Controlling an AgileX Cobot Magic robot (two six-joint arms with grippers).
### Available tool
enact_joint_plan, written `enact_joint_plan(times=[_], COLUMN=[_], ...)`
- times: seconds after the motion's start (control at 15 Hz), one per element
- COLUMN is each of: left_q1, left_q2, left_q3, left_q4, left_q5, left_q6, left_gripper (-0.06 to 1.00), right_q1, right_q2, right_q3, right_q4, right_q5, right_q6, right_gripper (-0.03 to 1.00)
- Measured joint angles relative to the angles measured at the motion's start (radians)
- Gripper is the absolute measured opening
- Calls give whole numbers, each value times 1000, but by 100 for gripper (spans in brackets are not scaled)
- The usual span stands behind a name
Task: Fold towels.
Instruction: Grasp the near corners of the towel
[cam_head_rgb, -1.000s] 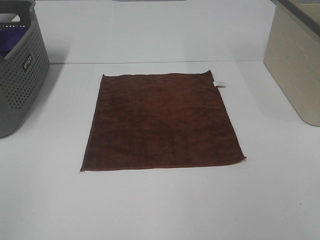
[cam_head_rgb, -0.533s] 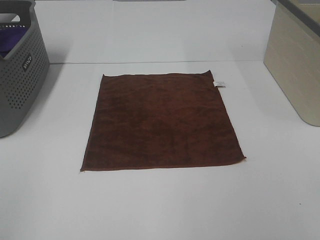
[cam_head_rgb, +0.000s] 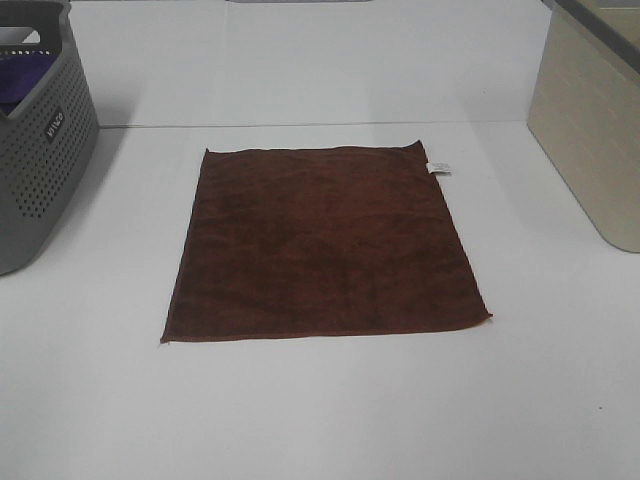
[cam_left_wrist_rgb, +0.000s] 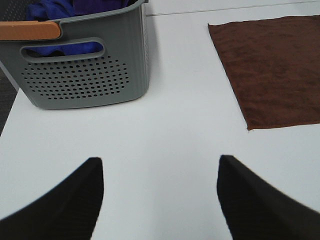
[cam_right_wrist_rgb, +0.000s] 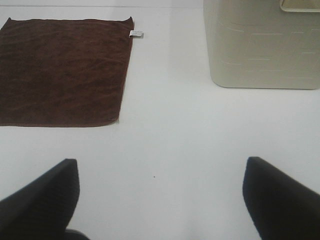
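Observation:
A dark reddish-brown towel (cam_head_rgb: 325, 242) lies spread flat and square on the white table, with a small white tag (cam_head_rgb: 438, 168) at its far right corner. The left wrist view catches its near left part (cam_left_wrist_rgb: 272, 70), and the right wrist view its right part (cam_right_wrist_rgb: 62, 70) with the tag (cam_right_wrist_rgb: 136, 33). Neither gripper appears in the exterior high view. My left gripper (cam_left_wrist_rgb: 160, 197) is open over bare table, short of the towel's near left corner. My right gripper (cam_right_wrist_rgb: 160, 197) is open too, over bare table to the right of the towel. Nothing sits between either pair of fingers.
A grey perforated basket (cam_head_rgb: 40, 150) holding purple fabric (cam_left_wrist_rgb: 60, 10) stands at the far left. A beige bin (cam_head_rgb: 590, 130) stands at the far right, also seen as the beige bin (cam_right_wrist_rgb: 262, 45) ahead of the right gripper.

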Motion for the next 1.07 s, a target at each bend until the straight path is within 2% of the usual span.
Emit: enact_joint_plan(times=[1.07], left_q1=[0], left_q2=[0], left_q3=[0], left_q4=[0], left_q5=[0], left_q6=[0], left_gripper=[61], right_q1=[0], right_q2=[0], right_q3=[0], right_q4=[0], right_q5=[0], right_q6=[0], right_gripper=[85])
